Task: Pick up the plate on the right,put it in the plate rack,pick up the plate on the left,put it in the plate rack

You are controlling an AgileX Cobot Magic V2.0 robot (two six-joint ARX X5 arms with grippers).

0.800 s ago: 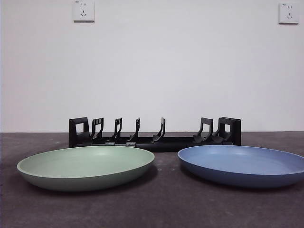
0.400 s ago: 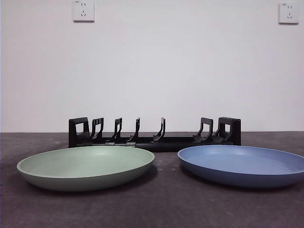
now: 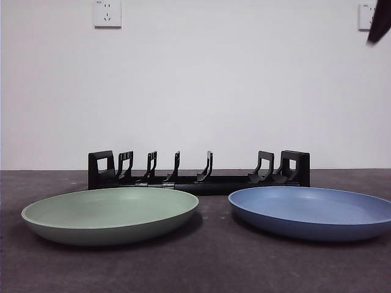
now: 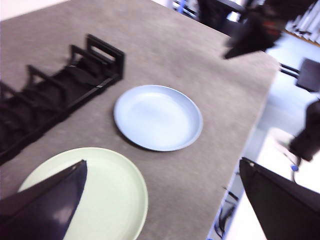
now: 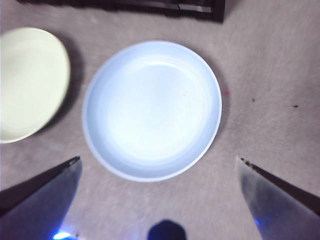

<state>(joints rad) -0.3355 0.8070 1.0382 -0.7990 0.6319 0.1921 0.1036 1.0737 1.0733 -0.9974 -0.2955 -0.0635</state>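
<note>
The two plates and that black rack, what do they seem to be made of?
The green plate and blue plate look like matte plastic or melamine: flat colour, soft sheen, no glassy glare. The plate rack looks like moulded black plastic, with blocky ends and thin curved prongs.

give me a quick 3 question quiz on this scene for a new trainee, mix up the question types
1. True or false: the plate rack already holds a plate.
2. Which plate lies directly beneath the open right hand? A) green plate B) blue plate C) neither
3. Fill in: both plates lie flat on the ____.

Key: 1. False, its prongs stand bare. 2. B, it fills the right wrist view between the spread jaws. 3. Table.
</note>
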